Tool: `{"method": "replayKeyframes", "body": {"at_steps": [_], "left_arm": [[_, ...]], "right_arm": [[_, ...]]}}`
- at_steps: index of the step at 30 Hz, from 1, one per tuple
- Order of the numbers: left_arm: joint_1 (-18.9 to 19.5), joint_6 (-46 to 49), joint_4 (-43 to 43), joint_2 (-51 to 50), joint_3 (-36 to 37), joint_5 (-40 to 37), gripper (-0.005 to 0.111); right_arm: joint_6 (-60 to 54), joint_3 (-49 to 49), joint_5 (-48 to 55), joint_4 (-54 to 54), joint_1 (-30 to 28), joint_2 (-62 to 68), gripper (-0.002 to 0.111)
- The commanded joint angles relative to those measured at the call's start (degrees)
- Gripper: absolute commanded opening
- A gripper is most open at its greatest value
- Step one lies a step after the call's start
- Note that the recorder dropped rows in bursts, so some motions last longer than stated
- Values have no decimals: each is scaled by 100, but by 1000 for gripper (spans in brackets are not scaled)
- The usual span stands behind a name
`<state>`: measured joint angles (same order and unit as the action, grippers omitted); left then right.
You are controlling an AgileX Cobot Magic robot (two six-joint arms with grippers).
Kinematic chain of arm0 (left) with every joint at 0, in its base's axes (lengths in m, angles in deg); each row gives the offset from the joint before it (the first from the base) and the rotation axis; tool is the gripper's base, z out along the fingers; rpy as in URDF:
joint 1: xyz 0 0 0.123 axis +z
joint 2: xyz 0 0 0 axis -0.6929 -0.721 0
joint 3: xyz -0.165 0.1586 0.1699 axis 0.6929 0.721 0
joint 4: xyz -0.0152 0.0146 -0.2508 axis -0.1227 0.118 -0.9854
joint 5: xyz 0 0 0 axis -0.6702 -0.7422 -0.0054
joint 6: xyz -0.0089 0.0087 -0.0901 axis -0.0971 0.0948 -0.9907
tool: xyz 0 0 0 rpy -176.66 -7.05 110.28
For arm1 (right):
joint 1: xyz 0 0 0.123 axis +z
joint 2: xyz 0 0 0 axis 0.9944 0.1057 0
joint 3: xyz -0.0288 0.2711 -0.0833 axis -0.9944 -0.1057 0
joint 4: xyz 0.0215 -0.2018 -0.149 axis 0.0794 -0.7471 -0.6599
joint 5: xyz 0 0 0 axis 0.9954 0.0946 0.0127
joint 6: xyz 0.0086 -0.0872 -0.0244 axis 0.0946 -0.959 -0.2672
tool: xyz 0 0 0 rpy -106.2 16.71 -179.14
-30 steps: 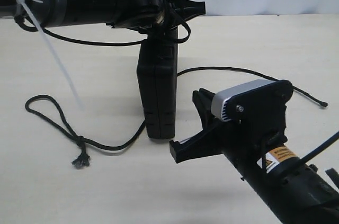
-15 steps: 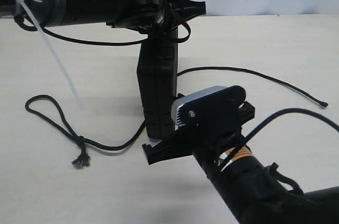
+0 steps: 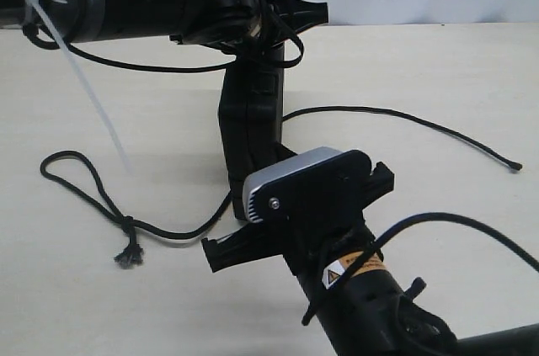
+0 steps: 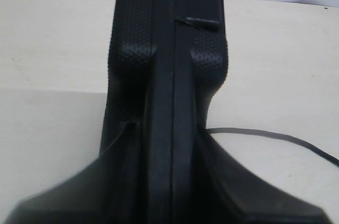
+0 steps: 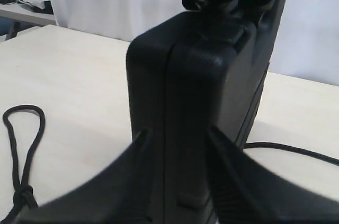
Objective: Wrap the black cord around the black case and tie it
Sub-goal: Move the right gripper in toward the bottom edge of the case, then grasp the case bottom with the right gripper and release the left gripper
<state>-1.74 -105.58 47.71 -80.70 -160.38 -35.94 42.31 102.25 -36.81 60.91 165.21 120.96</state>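
While the black case (image 3: 251,129) is held in the air above the pale table (image 3: 421,61), the exterior view shows the left pincer (image 3: 265,49) clenched on its top end. The right pincer (image 3: 253,223) is well above the table, by the case's near end. The black cord (image 3: 387,112) lies slack on the table. Its knotted loop (image 3: 84,183) and frayed tuft (image 3: 128,257) are to the left of the case and its plain tip (image 3: 515,167) is far to the right. It runs beneath the raised case, with no turn around it.

In the left wrist view, the left pincer (image 4: 169,181) grips the case (image 4: 169,49) along its seam, and a stretch of cord (image 4: 265,135) lies beyond.

In the right wrist view, the right pincer (image 5: 175,181) is in front of the case (image 5: 196,102). Whether it presses on the case is impossible to tell. The loop (image 5: 21,144) lies off to one side.

The wrapping seems not yet begun; this looks like steadying the case. Next, one pincer probably has to keep the case raised while the other picks up a cord end and carries it around the body.
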Motion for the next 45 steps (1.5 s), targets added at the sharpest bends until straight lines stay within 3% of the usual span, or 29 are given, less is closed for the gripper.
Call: {"method": "replayKeyframes", "body": {"at_steps": [1, 3, 4, 15, 28, 40, 43, 45], "left_arm": [[-43, -16, -120, 24, -51, 155, 0], [-43, -16, -120, 24, -51, 155, 0], [-43, -16, -133, 24, -51, 155, 0], [-43, -16, -360, 24, -51, 155, 0], [-43, -16, -606, 24, -51, 169, 0], [-43, -16, -751, 24, -51, 190, 0], [-43, -16, -740, 24, -51, 208, 0], [-43, -16, -740, 24, -51, 208, 0]], "right_arm": [[21, 7, -114, 34, 10, 147, 81], [94, 7, -307, 83, 10, 228, 107], [94, 7, -400, 83, 10, 271, 109], [664, 177, -735, -31, -435, 894, 109], [466, 1064, -735, -435, -1135, 1528, 109], [492, 1142, -735, -678, -1655, 1707, 109], [492, 1154, -735, -739, -1668, 1707, 105], [492, 1191, -735, -709, -1668, 1707, 97]]}}
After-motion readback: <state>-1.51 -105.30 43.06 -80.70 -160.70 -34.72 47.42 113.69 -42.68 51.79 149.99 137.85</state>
